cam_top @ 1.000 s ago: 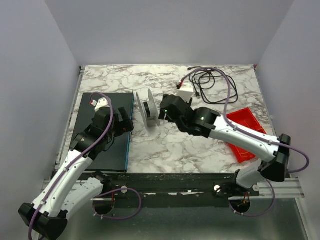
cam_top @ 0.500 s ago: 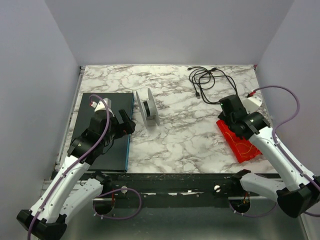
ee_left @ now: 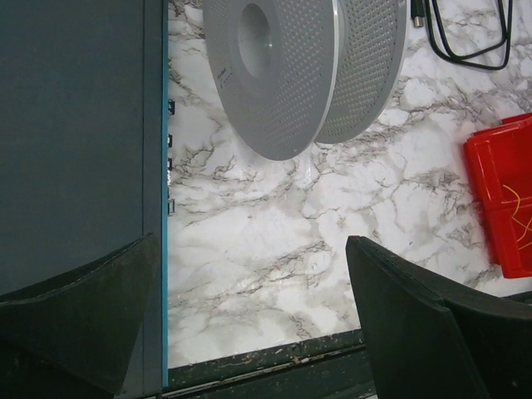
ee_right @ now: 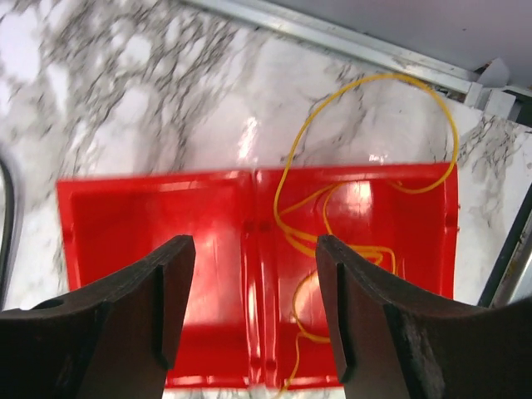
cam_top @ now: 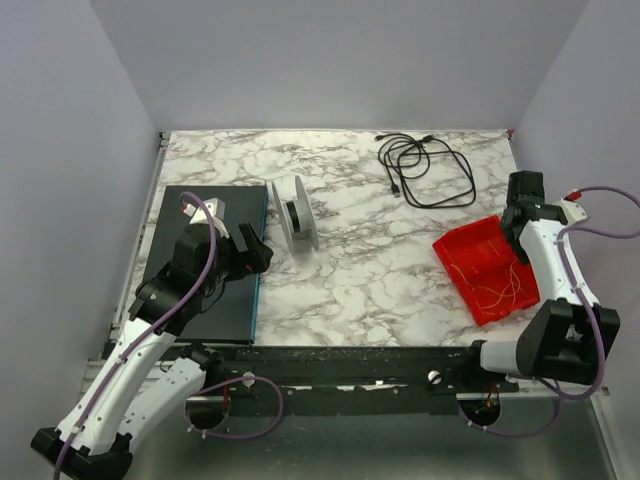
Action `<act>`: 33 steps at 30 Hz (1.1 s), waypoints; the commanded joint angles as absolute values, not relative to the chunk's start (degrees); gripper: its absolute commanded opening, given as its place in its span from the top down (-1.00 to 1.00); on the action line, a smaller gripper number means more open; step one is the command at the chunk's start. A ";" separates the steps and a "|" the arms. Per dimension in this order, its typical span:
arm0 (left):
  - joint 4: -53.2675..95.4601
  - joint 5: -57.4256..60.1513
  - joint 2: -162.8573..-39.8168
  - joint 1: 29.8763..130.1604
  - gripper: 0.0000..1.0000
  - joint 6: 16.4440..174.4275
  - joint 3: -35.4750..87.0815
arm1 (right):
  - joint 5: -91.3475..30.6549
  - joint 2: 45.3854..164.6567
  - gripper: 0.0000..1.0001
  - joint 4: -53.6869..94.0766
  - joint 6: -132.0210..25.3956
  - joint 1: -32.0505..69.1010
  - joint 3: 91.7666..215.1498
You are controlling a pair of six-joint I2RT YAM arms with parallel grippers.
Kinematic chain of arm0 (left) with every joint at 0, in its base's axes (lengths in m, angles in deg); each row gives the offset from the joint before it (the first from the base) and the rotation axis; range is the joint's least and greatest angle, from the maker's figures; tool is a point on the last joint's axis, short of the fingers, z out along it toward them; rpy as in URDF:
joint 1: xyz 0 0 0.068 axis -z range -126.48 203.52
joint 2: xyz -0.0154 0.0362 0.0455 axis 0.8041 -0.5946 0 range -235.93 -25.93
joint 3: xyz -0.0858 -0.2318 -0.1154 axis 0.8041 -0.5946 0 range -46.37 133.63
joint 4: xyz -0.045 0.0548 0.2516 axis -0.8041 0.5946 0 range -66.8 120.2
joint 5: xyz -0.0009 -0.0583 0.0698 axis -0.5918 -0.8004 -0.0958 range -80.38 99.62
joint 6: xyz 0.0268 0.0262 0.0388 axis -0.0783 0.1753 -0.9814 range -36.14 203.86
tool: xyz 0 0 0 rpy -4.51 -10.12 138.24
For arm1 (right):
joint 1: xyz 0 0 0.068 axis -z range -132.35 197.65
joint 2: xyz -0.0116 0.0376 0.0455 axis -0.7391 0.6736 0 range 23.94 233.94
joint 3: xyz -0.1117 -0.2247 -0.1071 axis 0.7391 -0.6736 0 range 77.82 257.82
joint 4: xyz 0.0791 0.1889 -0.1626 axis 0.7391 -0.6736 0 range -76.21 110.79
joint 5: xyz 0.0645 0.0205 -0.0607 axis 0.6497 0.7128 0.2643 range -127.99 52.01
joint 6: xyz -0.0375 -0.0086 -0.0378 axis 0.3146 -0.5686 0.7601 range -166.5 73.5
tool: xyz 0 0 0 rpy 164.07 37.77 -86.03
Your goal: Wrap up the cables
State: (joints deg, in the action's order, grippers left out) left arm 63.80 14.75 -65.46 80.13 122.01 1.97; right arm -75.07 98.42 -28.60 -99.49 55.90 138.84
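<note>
Well, the cables lie at the back of the table, right of centre; they look light, floppy, best pinched where loops cross. The left gripper and right gripper both stand parted, empty.

So the cables sit at the back of the surface, right of centre, and the spool stands on edge left of them, mid-surface. A flat board lies along the left; my left pincer hangs over its right edge, just in front of the spool. The tray is front right with thin strings in it, my right pincer above its right end.
</note>
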 commanded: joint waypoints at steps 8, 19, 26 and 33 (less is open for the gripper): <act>66.49 15.38 -60.57 79.80 -0.97 119.71 1.74 | -71.10 105.78 -0.31 -18.42 -103.04 65.75 140.86; 66.62 16.08 -60.50 79.80 -0.97 119.12 0.81 | -69.92 104.56 -0.26 -17.08 -103.31 71.16 138.47; 66.44 16.21 -60.99 79.80 -0.98 119.00 -0.05 | -68.97 105.52 -0.27 -15.81 -103.53 72.94 135.91; 66.31 16.19 -61.87 79.80 -0.98 119.17 -0.05 | -69.01 106.79 -0.26 -12.35 -104.51 73.40 133.94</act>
State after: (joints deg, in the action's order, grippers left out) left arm 66.18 15.14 -61.37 80.13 119.82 0.18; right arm -68.90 105.91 -15.74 -103.14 72.78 135.34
